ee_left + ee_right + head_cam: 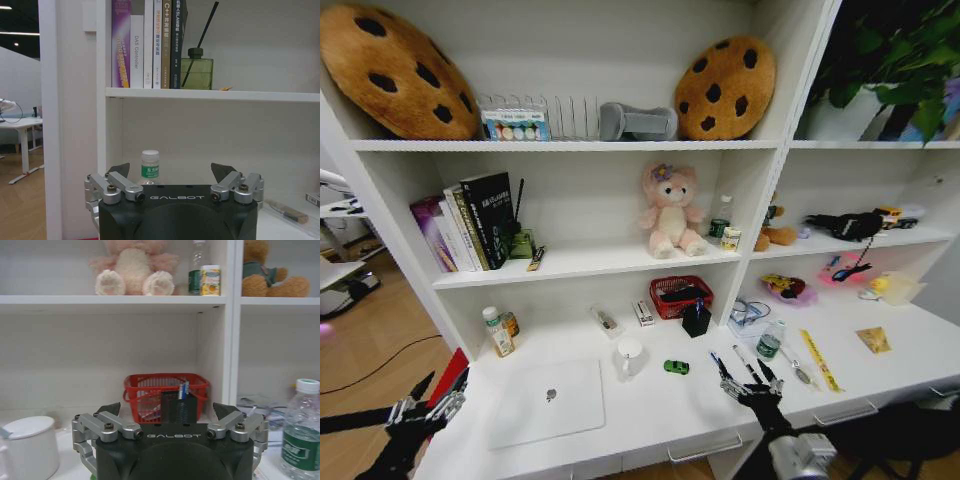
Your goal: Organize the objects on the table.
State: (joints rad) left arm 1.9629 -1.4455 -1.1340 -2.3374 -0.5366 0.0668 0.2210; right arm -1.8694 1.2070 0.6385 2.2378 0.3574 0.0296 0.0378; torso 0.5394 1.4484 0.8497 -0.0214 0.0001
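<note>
right end effector [752, 385] hovers at the front edge of the surface [650, 410], fingers spread apart, nothing between them. two pens [735, 362] lie just beyond its fingertips; green toy car [676, 367] a little further to its left, white mug [630, 355] beyond that. left end effector [425, 405] also spread and empty, off the surface's left end; laptop [548, 400] lies closed just to its right.

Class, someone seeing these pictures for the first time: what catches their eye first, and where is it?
Two giant cookie cushions on the top shelf, and a pink plush bear on the shelf below. On the white desk lies a silver laptop, with a tiny green toy car beside it.
</note>
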